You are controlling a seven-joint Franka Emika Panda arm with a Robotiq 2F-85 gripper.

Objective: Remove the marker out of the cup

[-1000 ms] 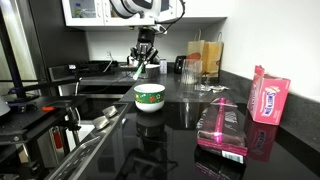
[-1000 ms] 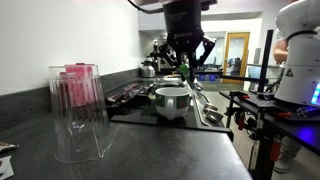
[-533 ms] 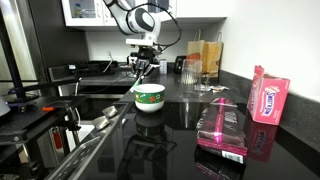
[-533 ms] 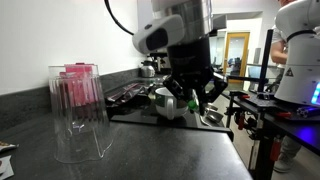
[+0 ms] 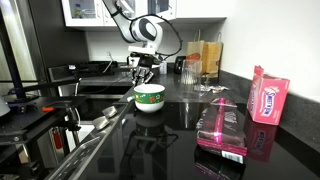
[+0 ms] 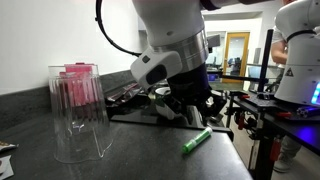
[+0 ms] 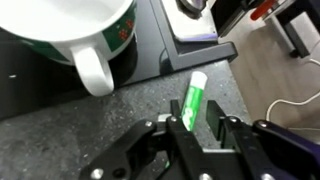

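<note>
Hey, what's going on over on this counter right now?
A robot arm is working next to a green-rimmed cup. Its pincer hangs open low over a green marker, which lies flat on the dark counter, outside the cup. In the wrist view the marker sits between the spread fingers, which stand wider apart than it. So the marker is already out of the cup.

My gripper (image 7: 203, 132) is black. The marker (image 7: 192, 103) is bright green with a whitish end. The cup (image 5: 149, 97) is white, with a green rim band and a red-and-green pattern on its body. The counter (image 7: 60, 130) is dark grey and finely speckled. In an exterior view, the box (image 5: 268, 97) is pink.
</note>
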